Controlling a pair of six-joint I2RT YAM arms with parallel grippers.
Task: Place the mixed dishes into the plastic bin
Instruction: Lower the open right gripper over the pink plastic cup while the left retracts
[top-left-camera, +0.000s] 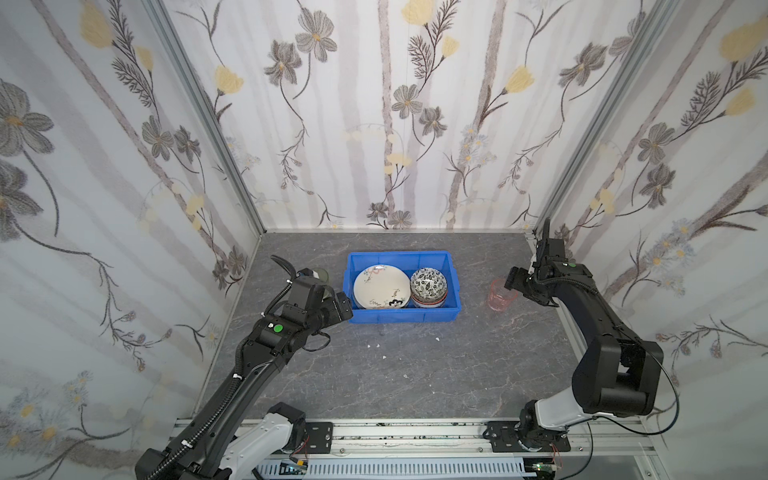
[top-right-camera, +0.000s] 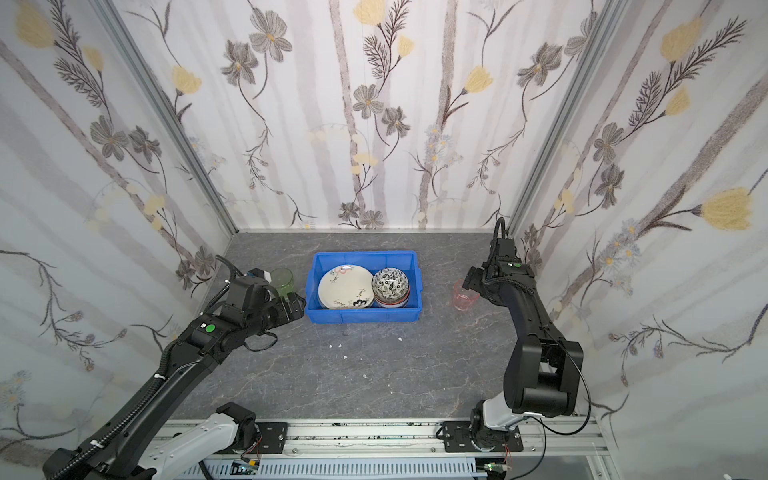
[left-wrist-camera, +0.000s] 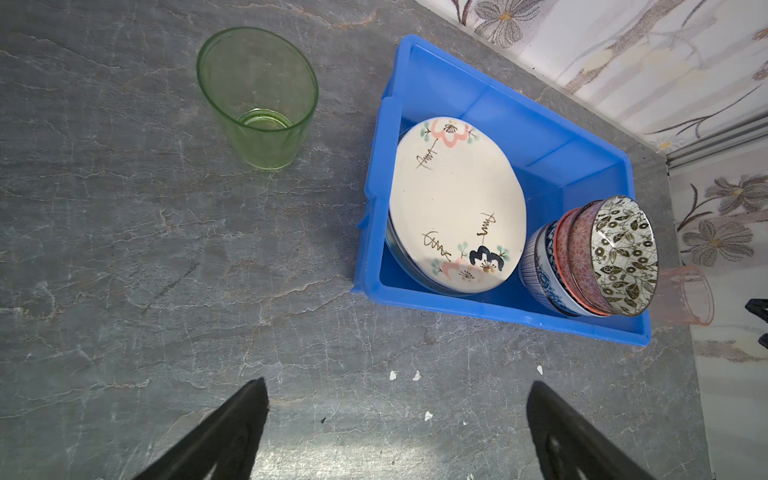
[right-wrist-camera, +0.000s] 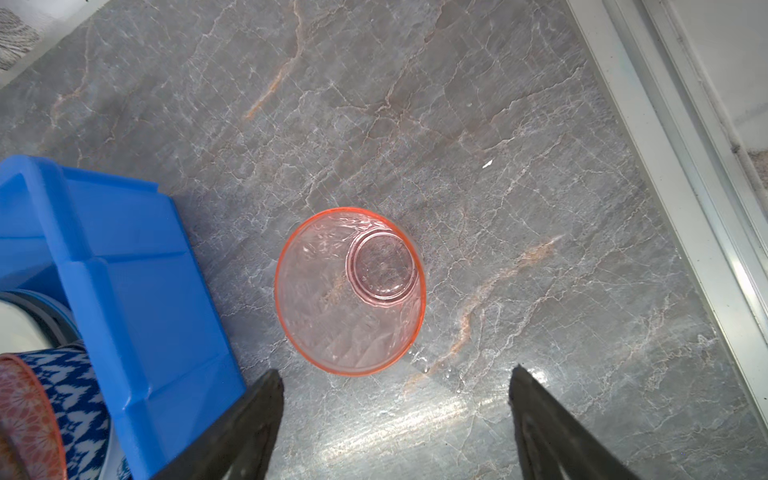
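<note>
Right jaws: wide apart and empty, angled down over the bench.
Pink tumbler: upright on the bench with its mouth up, just ahead of the jaw tips. It is roughly centred on their gap but not yet between them.
Nearer arm: the right, clearly.
Next move: probably a short advance and drop to straddle the tumbler.
In the way: the bin wall sits close beside one jaw, so room looks tight on that side.
Bin contents: stacked bowls next to plates.
Left jaws: wide and empty, over bare bench by the bin's other end.
Green tumbler: upright outside the bin, beyond the left jaws and off to one side.
</note>
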